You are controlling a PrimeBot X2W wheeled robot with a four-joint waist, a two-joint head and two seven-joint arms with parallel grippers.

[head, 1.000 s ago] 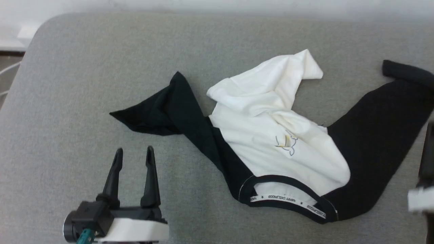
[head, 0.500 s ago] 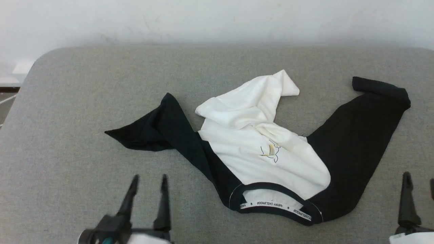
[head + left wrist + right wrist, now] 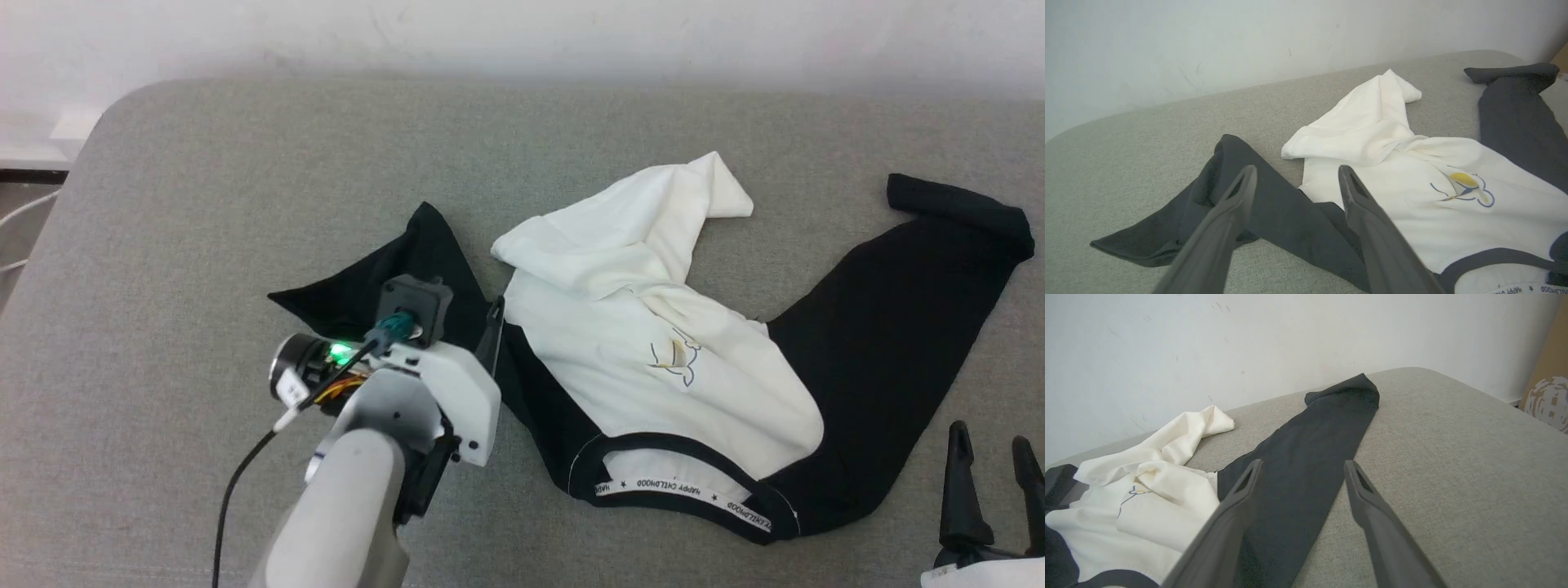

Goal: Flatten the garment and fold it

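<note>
The garment lies crumpled on the grey padded surface, white front up with its small print showing. The collar faces me. One black sleeve points left and the other stretches to the far right. The white hem is bunched and folded over at the back. My left gripper hovers open just above the left black sleeve, beside the white body. In the head view one of its fingers shows past the wrist. My right gripper is open at the lower right, near the right sleeve, holding nothing.
A white wall runs behind the padded surface, whose corners are rounded. A thin cable lies off its left edge. In the right wrist view a brown cardboard-like item stands past the right end.
My left arm has reached forward from the lower left to above the left black sleeve. The head camera has shifted. The garment's shape is unchanged and both grippers stay open.
</note>
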